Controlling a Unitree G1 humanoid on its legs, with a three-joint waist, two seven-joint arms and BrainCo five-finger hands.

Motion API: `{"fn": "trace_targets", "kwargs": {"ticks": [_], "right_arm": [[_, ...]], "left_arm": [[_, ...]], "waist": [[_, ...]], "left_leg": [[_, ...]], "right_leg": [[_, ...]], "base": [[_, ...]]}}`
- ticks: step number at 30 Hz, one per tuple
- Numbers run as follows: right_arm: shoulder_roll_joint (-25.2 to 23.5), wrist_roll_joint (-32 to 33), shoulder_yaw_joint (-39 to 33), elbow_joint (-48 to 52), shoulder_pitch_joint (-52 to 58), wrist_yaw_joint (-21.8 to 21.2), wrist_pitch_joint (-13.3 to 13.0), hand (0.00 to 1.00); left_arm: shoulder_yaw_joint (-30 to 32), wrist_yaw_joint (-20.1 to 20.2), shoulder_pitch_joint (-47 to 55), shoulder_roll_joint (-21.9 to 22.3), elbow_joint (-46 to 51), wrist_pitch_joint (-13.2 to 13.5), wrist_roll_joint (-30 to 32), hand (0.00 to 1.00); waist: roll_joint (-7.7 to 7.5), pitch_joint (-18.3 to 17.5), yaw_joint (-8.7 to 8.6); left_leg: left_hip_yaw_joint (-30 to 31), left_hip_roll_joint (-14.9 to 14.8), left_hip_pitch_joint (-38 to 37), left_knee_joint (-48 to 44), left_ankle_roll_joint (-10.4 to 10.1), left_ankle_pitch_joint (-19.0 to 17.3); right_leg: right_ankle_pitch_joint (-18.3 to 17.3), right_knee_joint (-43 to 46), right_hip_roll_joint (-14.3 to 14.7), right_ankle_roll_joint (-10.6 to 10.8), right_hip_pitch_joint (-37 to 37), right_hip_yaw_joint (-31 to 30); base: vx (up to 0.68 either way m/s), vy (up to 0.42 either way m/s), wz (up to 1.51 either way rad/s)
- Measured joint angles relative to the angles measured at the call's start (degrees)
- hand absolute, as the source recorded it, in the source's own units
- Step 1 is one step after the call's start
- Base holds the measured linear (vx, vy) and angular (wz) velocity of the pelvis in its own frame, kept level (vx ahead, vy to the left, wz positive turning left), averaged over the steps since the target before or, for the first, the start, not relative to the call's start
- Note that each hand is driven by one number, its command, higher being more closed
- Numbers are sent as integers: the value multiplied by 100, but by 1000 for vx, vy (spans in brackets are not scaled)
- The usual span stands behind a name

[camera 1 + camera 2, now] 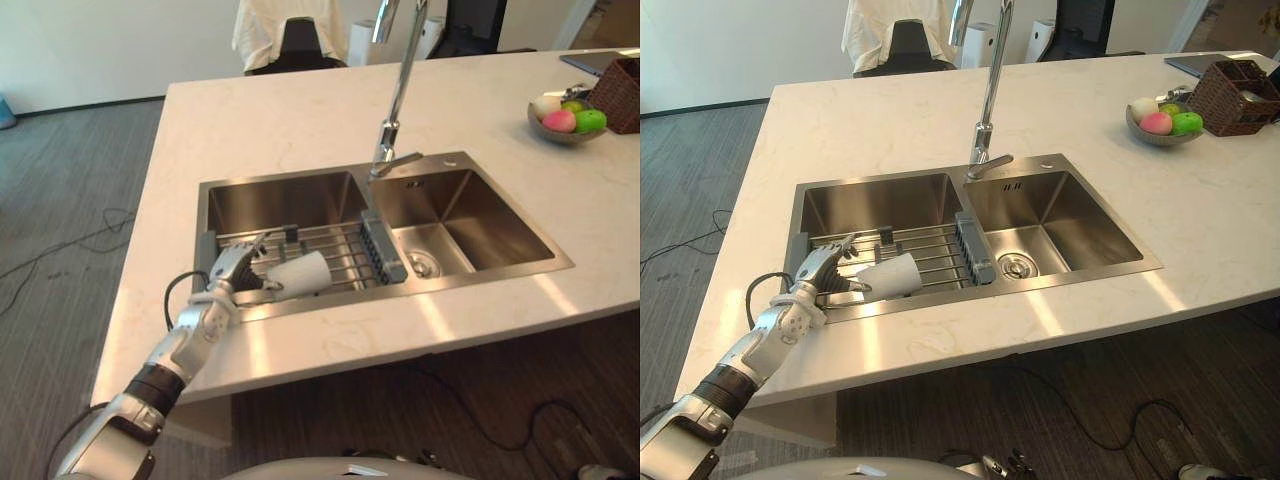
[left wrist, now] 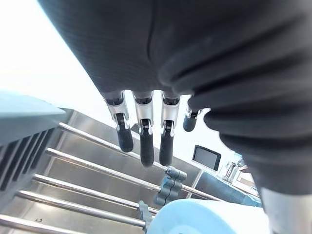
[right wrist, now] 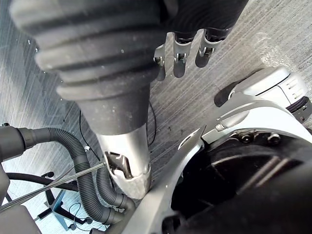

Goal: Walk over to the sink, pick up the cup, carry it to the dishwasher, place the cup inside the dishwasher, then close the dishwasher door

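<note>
Reaching cup (image 1: 300, 273) on sink (image 1: 480, 225) rack (image 1: 345, 250) | left hand (image 1: 232, 268) fingers (image 2: 146, 146) spread, ungripped | right hand (image 3: 179, 61) idle, relaxed | pickup, dishwasher pending

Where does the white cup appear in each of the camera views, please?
Left eye view: cup lying on its side on the rack in the sink, lower left of centre.
Right eye view: cup again on the rack, beside the left hand.
Left wrist view: pale rounded shape close up, against the rack.
Right wrist view: faces the floor.
Shared landmark: the rack's steel bars.
</note>
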State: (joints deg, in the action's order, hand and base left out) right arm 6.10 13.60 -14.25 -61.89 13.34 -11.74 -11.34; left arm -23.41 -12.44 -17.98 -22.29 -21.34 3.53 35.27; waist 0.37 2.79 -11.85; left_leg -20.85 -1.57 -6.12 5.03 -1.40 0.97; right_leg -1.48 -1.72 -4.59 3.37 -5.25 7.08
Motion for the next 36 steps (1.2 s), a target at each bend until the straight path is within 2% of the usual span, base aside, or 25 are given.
{"fn": "trace_targets", "kwargs": {"ticks": [6, 12, 17, 21, 36], "right_arm": [[-3, -5, -1, 15, -1, 1, 24, 0], [-2, -5, 0, 18, -1, 1, -68, 0], [-2, -8, 1, 20, -2, 0, -122, 0], [1, -12, 0, 18, -1, 2, -129, 0], [3, 3, -1, 19, 2, 69, -143, 0]], "left_arm": [[4, 114, -1, 4, 69, 2, 100, 0], [-83, 579, -6, -9, 689, 41, 5, 0], [-217, 926, -57, -27, 1009, 172, -134, 0], [-430, 1154, -58, -175, 1196, 201, -138, 0], [-585, 1111, -126, -417, 1162, 27, -120, 0]], "waist": [[5, 4, -27], [34, 47, -22], [54, 58, -28], [60, 59, -29], [109, 80, -41]], "left_leg": [[-13, -2, 2, 0, -4, -8], [-42, -2, 4, 0, -2, -25], [-88, -6, 1, -1, -6, -30], [-98, -5, -5, -1, -5, -31], [-254, -7, -27, -2, -9, -51]], "right_leg": [[0, -6, -2, 0, 4, -5], [0, -5, -1, 0, 17, -17], [0, 0, 1, 0, 36, -47], [0, 7, 2, -1, 37, -54], [8, 41, 7, -7, 99, -192]], "base": [[0, 0, 0], [0, 0, -1], [0, 0, -3], [0, 0, 0], [-3, -8, -4]]}}
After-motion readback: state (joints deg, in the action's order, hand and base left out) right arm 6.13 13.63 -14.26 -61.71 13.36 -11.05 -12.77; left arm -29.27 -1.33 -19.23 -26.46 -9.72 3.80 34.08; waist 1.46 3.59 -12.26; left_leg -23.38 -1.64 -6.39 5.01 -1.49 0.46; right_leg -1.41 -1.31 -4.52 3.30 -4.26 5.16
